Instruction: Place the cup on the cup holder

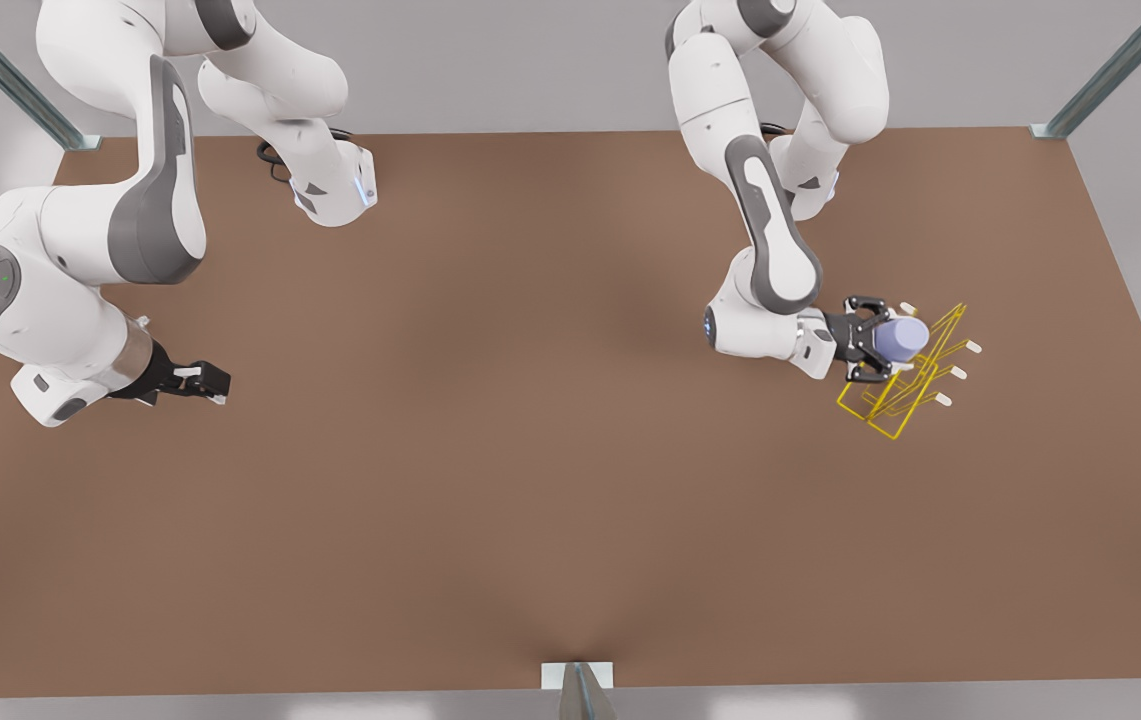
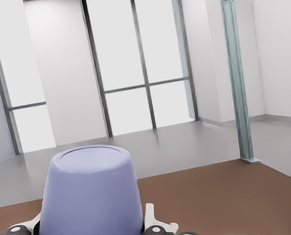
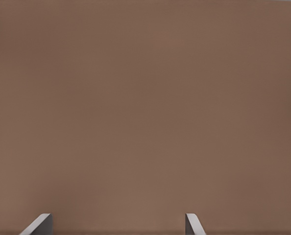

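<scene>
Item: fingers (image 2: 150,218) of the left gripper (image 1: 870,352). Closed on the cup (image 1: 900,338), one to each side of its wall. In the left wrist view the pale fingertips are seen pressed against the flanks of the lavender-blue body near the wider end, the narrower closed base turned away from the wrist.

Item: the cup. Held clear of the table (image 1: 530,480), lying roughly sideways, at the upper edge of the cup holder (image 1: 905,385) and just before its white-tipped prongs. Whether it touches the wire cannot be told. Judged light, rigid and smooth-walled; the taper is judged likely to let it slide toward the narrow end under a loose grip. Best taken across the sidewall near the wide rim, as it is held now. Breakage is judged unlikely; slipping is the greater risk.

Item: the cup holder. Thin yellow wire frame, standing on the table directly beneath and beyond the cup. Judged light enough to be shoved or tipped if a prong is struck off-axis.

Item: right gripper (image 1: 200,380). Well apart from the cup holder, toward the front view's left, high over the table. Fingers parted and nothing between them; the two tips are seen spread over bare brown surface in the right wrist view. This arm waits.
</scene>
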`<state>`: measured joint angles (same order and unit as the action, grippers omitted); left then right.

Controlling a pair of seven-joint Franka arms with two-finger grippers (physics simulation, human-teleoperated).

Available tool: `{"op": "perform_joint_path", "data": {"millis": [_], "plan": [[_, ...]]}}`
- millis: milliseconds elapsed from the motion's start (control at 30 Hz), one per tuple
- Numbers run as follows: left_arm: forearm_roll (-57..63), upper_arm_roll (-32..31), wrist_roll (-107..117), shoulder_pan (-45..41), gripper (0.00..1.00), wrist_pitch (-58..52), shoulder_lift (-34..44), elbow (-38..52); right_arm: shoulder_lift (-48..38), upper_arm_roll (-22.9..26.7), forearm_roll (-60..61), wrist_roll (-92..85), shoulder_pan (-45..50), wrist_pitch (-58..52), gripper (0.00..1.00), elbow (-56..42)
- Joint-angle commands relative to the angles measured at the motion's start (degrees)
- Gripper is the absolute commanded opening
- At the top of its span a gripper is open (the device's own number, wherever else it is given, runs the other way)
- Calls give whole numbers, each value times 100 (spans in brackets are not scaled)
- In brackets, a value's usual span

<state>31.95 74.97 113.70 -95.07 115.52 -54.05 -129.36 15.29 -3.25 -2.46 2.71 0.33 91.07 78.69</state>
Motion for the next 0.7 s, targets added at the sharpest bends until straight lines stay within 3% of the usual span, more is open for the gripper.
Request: {"op": "perform_joint_path", "data": {"millis": [0,433,633,667], "plan": [[92,18,1735,-37,64,427,-9,-141,1,0,0,-7,-6,-2,100,-3],[83,-43,2648,-99,65,709,-308,-379,71,0,9,-7,-6,-2,100,-3],[40,-70,3800,-64,73,1087,-360,-326,62,9,123,-33,-50,-2,100,-11],[110,-87,3765,-46,100,1104,-360,-335,62,9,123,-25,-42,-2,100,-20]]}}
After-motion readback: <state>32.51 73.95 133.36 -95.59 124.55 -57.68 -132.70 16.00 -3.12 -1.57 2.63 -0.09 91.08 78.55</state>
